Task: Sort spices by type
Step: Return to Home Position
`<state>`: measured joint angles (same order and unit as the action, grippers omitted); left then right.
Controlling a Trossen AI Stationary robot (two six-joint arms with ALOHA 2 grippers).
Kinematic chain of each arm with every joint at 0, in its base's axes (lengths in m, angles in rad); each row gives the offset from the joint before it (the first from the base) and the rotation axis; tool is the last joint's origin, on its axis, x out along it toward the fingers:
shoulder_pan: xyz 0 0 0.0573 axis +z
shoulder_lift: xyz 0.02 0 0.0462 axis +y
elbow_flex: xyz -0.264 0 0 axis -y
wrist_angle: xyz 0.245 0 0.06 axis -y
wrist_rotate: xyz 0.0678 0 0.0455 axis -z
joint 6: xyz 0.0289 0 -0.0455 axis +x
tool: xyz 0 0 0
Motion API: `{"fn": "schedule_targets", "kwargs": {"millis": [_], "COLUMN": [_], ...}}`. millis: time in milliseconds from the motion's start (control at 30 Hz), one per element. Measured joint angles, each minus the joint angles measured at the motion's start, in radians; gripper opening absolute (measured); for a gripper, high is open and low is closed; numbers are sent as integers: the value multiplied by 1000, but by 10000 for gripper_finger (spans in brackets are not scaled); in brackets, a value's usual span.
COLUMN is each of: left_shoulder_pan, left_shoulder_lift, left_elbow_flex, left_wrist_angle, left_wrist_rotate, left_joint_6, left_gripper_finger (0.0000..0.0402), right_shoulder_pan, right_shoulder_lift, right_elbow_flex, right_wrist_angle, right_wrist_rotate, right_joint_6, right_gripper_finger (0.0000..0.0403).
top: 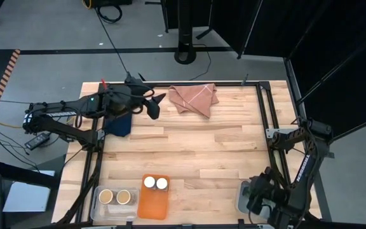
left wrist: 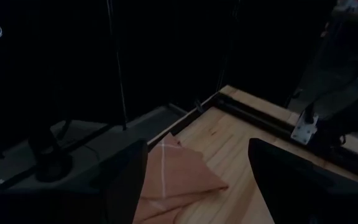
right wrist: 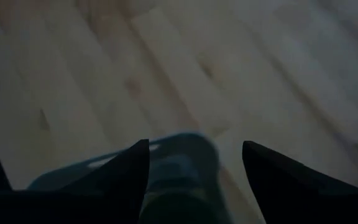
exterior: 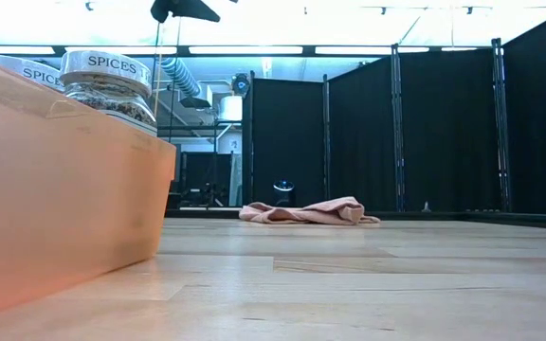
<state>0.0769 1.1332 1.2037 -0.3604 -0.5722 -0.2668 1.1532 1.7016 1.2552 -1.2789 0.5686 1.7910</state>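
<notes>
Currently, my left gripper [top: 156,104], fingers apart, high up, to the left of and well above pink cloth [top: 194,98], my right gripper [right wrist: 194,163], fingers apart, over what seems a gray bin [top: 241,198], white-lidded jars [top: 155,183] in orange bin [top: 153,205], tan-lidded jars [top: 117,196] in clear bin [top: 96,202]

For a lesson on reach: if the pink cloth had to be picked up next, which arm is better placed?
Left. The left tool is open high above the table's far side, to the left of the pink cloth; the right tool is at the near right corner.
</notes>
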Motion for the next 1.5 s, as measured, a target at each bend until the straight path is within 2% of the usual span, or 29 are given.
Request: {"fn": "schedule_targets", "kwargs": {"millis": [133, 267, 400, 633, 800, 933, 1000, 1067, 1167, 1333, 1400, 1500], "left_shoulder_pan": [0, 0, 0, 0, 0, 0, 0, 0, 6, 29, 34, 37], "left_shoulder_lift": [0, -1, -2, -16, -49, -89, -114, -145, -194, -288, -325, -363], "left_elbow_flex": [0, 0, 0, 0, 1, 2, 2, 2, 2, 2, 2, 2], "left_wrist_angle": [45, 104, 174, 319, 441, 543, 563, 552, 512, 364, 304, 236], "left_wrist_rotate": [25, 129, 278, 590, 775, 870, 880, 880, 877, 817, 783, 776], "left_joint_6": [0, 0, -2, -2, -2, -2, -3, -24, -20, 43, 54, 76], "left_gripper_finger": [284, 284, 284, 284, 284, 284, 284, 284, 284, 284, 284, 284], "right_shoulder_pan": [-36, -86, -147, -251, -305, -332, -346, -355, -358, -356, -356, -356], "right_shoulder_lift": [-2, -2, -41, -170, -294, -402, -458, -516, -591, -675, -703, -743], "right_elbow_flex": [89, 202, 273, 364, 401, 415, 416, 416, 417, 417, 417, 415], "right_wrist_angle": [-144, -287, -267, -284, -280, -277, -278, -275, -206, -112, -62, 25], "right_wrist_rotate": [8, 78, 238, 532, 631, 645, 645, 637, 590, 583, 537, 396], "right_joint_6": [-57, -199, -449, -627, -783, -911, -990, -1069, -1041, -1225, -1315, -1444], "right_gripper_finger": [259, 255, 251, 250, 251, 250, 250, 250, 252, 250, 249, 250]}}
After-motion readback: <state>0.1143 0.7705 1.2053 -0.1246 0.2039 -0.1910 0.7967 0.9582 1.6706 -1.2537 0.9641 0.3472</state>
